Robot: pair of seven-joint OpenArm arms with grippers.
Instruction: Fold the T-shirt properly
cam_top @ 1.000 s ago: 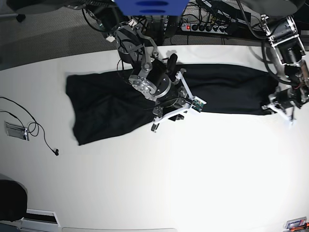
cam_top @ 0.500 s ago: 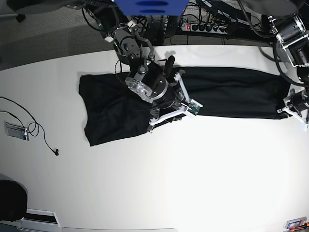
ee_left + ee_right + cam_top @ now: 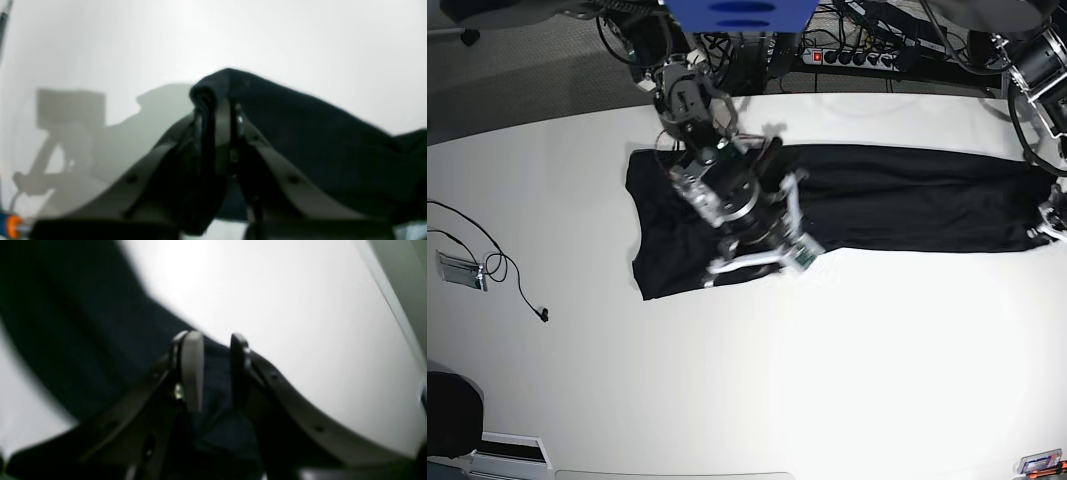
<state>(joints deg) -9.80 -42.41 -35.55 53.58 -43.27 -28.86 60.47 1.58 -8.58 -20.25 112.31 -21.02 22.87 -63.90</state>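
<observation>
**T-shirt stretched before the fold**

The T-shirt point(image 3: 897, 210) was laid long across the white bench point(image 3: 827, 380). The left claw point(image 3: 217, 110) was clamped on its edge; the right claw point(image 3: 213, 370) was part open above the cloth. Next, probably, the held edge must be carried over evenly.

Left tool point(image 3: 1055, 222) half cut by base view's edge; both wrist views blurred.
</observation>
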